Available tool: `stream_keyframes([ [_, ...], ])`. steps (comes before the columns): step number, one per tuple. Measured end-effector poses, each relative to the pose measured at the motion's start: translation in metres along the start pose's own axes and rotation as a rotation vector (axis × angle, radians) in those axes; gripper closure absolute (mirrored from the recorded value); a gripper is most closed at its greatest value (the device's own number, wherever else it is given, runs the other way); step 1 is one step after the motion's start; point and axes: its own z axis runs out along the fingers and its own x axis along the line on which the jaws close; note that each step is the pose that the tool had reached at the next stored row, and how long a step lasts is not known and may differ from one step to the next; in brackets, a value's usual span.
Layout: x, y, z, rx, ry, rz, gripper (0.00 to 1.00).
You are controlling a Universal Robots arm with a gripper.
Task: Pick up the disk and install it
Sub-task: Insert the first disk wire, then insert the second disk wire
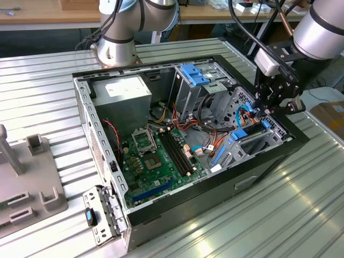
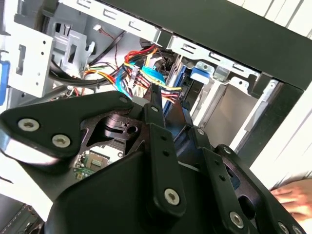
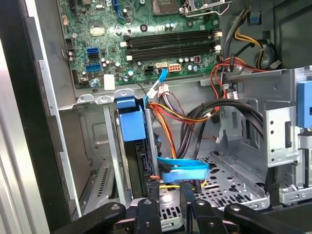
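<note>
ribbed metal bench [image 1: 48, 80], tool [image 3: 168, 192] clenched on cable [image 3: 132, 124] inside bay, first wrist view.

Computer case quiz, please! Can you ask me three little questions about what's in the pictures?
1. True or false: the computer case is open, so its insides show.
2. The motherboard is: A red, B green, C white?
3. Fill in: in the exterior view, the gripper is over the case's ___ end (left or right).
Key: 1 true; 2 B; 3 right.
</note>
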Motion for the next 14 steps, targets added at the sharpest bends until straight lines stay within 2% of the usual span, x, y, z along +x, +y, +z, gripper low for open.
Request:
stream_keyframes([
  [14, -0.0002, -0.0001, -0.0011, 0.0007, 0.0007, 0.005, 0.69],
])
